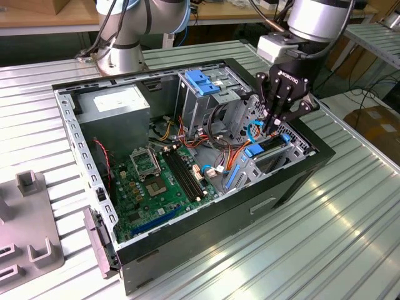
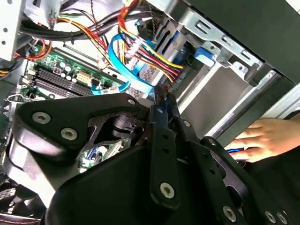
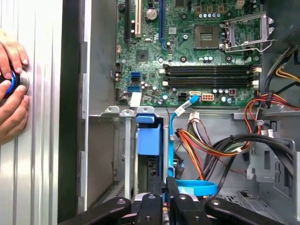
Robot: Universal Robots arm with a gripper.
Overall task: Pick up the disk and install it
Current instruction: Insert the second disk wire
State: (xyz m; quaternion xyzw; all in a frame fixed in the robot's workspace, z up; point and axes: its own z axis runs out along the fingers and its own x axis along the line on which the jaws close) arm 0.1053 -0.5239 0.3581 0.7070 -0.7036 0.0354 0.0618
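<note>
The disk stands on edge in the drive bay at the case's corner on the exterior view's right. Its blue carrier rail (image 1: 255, 152) (image 3: 149, 140) sticks out of the slot, with the dark edge of the drive behind it. My gripper (image 1: 270, 128) (image 3: 165, 187) (image 2: 161, 96) hangs right over that bay. Its two black fingers (image 3: 171, 190) are nearly closed, most likely with something between them, tips down at the disk's upper edge beside a light-blue data cable (image 3: 197, 187). Whether the tips touch the disk is hidden by the fingers.
The open black computer case (image 1: 294, 181) lies on a ribbed metal table (image 1: 350, 237). Inside are the motherboard (image 1: 156, 181), power supply (image 1: 115, 103), a drive cage with a blue latch (image 1: 203, 81) and loose cables (image 3: 220, 145). A person's hand (image 3: 11, 89) (image 2: 262, 138) rests outside the case wall.
</note>
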